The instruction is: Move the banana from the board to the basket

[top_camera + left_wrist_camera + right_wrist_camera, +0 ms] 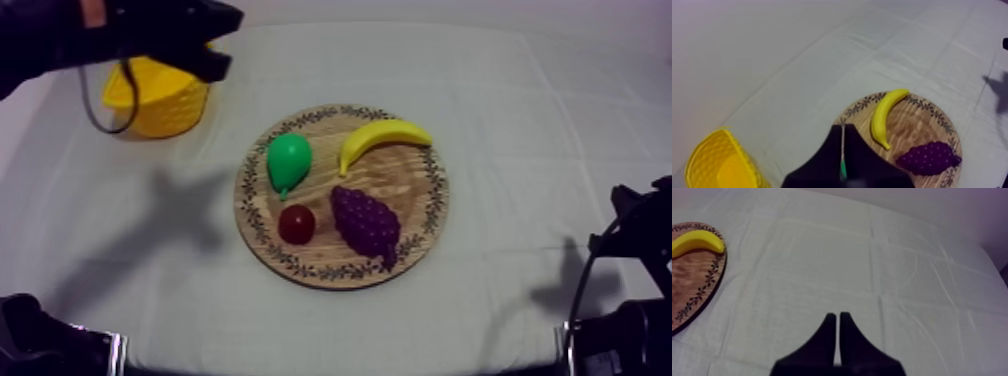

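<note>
The yellow banana [383,140] lies along the far right rim of the round wooden board [437,200]. The yellow basket [155,100] stands at the far left of the table. My left gripper [215,45] hangs high over the basket's right edge, well left of the banana. In the left wrist view its fingers [843,131] lie together as a narrow wedge, shut on nothing, with the banana [884,116] just past them and the basket [719,165] off to the side. My right gripper [835,319] is shut and empty over bare cloth, far from the banana [697,242].
On the board with the banana lie a green pear [288,162], a small red fruit [296,224] and a purple bunch of grapes [365,222]. My right arm [640,240] rests low at the right edge. Bare cloth surrounds the board.
</note>
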`<state>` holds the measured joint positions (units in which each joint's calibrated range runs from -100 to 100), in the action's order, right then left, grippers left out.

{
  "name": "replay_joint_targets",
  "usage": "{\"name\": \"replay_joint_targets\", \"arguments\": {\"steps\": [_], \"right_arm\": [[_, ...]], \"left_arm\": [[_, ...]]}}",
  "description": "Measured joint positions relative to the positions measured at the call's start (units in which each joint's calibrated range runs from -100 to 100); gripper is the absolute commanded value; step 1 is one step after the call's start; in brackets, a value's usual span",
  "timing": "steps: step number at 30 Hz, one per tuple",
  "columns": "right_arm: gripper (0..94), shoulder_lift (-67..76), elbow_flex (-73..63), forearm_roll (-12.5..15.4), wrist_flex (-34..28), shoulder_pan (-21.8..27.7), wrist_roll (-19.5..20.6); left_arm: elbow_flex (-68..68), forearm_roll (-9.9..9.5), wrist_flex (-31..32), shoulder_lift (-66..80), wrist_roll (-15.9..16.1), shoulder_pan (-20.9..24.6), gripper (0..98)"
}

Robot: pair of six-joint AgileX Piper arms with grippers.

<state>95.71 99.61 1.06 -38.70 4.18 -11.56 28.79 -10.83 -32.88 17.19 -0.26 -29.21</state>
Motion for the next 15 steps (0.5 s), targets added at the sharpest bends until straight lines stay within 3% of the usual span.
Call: {"name": "replay_joint_targets", "arguments": {"steps": [10,15], "right_arm": [[0.4,0.00,0.00,0.00,0.00,0.00,0.00],[0.4,0.00,0.00,0.00,0.00,0.00,0.00]], "left_arm": [[-10.36,0.47,-2.95,-17.41,0.69,-2.09,0.4],[-14.82,1.89,-4.95,-24.52,1.89,-2.57,0.4]]}}
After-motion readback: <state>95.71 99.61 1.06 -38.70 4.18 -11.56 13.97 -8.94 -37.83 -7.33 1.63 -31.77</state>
